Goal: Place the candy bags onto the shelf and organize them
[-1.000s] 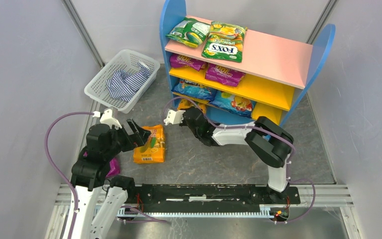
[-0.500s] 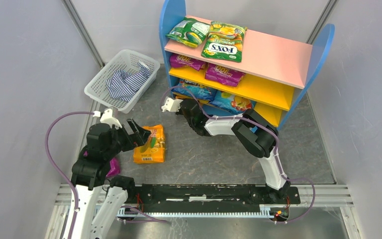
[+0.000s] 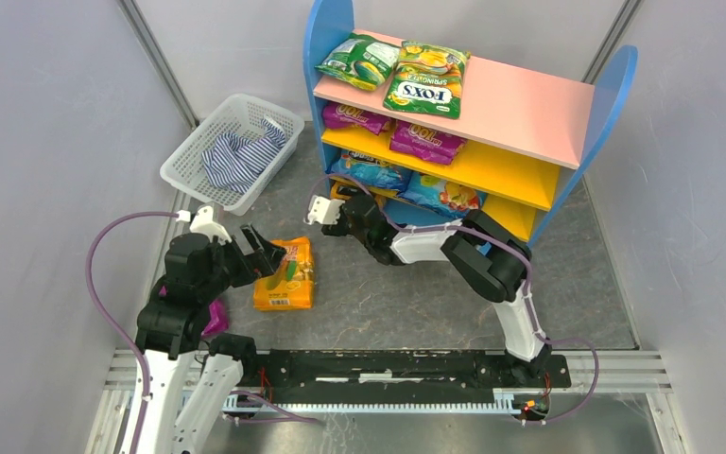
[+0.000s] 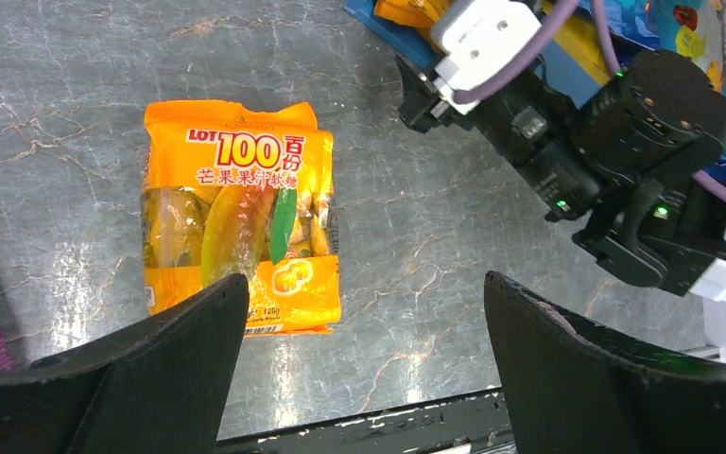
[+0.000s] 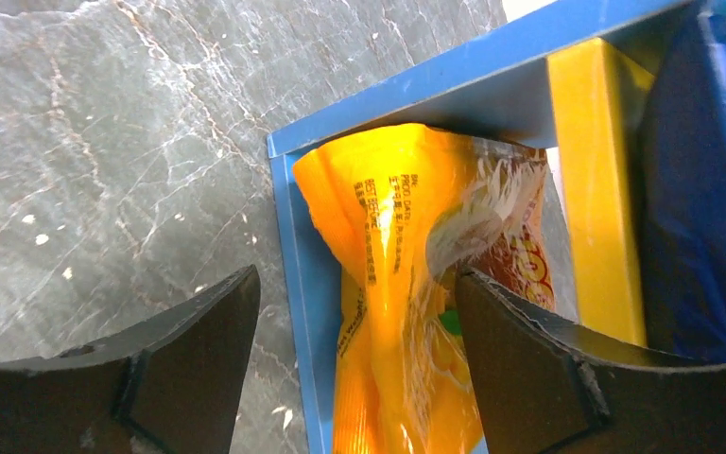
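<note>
The shelf (image 3: 529, 109) holds a green bag (image 3: 359, 59) and a FOX'S bag (image 3: 427, 78) on its pink top, purple bags (image 3: 425, 140) on the yellow board, and blue bags (image 3: 371, 170) below. My right gripper (image 3: 346, 208) (image 5: 357, 279) is open at the shelf's bottom left corner. An orange bag (image 5: 406, 284) lies between its spread fingers on the blue base (image 5: 293, 236). My left gripper (image 3: 269, 255) (image 4: 366, 284) hangs open over another orange candy bag (image 3: 285, 274) (image 4: 238, 213), which lies flat on the table.
A white mesh basket (image 3: 198, 156) with a striped cloth (image 3: 241, 156) stands left of the shelf. A purple bag (image 3: 216, 317) lies beside the left arm's base. Grey walls close in on both sides.
My right gripper carried the orange bag left along the shelf's bottom tier and has opened, letting it go. The left arm has not moved.
</note>
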Controlling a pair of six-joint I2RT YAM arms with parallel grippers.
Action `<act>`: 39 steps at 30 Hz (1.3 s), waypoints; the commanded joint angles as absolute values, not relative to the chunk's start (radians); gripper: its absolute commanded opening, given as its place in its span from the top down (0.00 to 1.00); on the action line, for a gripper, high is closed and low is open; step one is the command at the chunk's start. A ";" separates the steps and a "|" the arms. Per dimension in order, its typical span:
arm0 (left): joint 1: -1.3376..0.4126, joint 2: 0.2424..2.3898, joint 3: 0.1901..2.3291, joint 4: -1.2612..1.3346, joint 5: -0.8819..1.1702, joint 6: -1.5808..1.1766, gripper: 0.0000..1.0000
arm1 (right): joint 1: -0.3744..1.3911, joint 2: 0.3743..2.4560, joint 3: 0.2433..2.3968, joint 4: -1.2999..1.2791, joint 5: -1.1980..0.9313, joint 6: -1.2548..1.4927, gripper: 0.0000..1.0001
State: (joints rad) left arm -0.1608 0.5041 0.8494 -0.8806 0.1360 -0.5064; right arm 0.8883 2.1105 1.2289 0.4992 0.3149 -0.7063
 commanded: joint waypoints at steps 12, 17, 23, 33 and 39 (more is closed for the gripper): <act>-0.150 0.488 0.850 -0.844 0.148 -0.441 0.00 | 0.886 1.946 1.110 0.571 0.283 -0.664 0.58; -0.150 0.498 0.850 -0.845 0.152 -0.440 0.00 | 0.871 1.980 1.129 0.569 0.272 -0.666 0.58; -0.149 0.511 0.851 -0.845 0.156 -0.437 0.00 | 0.847 2.031 1.149 0.574 0.273 -0.670 0.55; -0.131 0.535 0.849 -0.845 0.171 -0.430 0.00 | 0.816 2.105 1.242 0.598 0.302 -0.676 0.65; -0.127 0.532 0.849 -0.845 0.168 -0.430 0.00 | 0.831 2.044 1.244 0.509 0.207 -0.620 0.55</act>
